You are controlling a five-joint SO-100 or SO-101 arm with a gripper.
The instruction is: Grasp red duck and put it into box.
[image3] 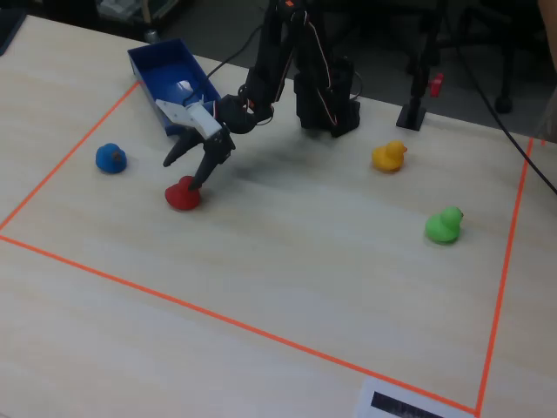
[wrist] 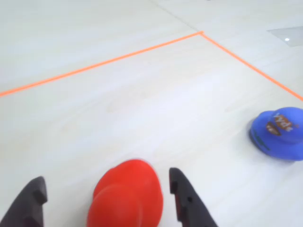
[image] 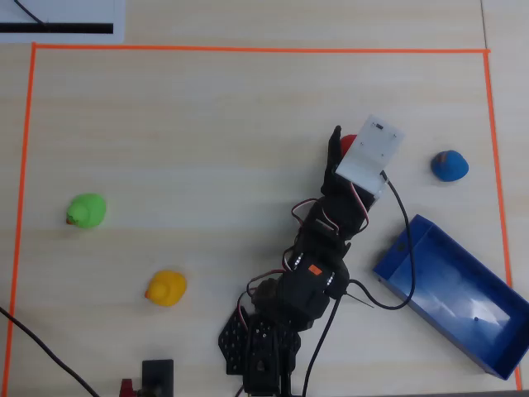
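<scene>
Progress: 0 of 2 steps done. Black two-finger gripper (wrist: 106, 189) spread wide, straddling glossy red toy duck (wrist: 127, 196) at wrist view bottom, not closed; open blue plastic box (image: 455, 295) empty, lower right of overhead view.

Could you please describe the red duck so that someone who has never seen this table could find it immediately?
Start at the rectangular blue plastic box near a corner of the orange tape border, then follow the black robot arm out to its hand. The small glossy red toy duck sits on the table between the open fingers. It is the only red duck; the blue, yellow and green ducks sit apart.
</scene>
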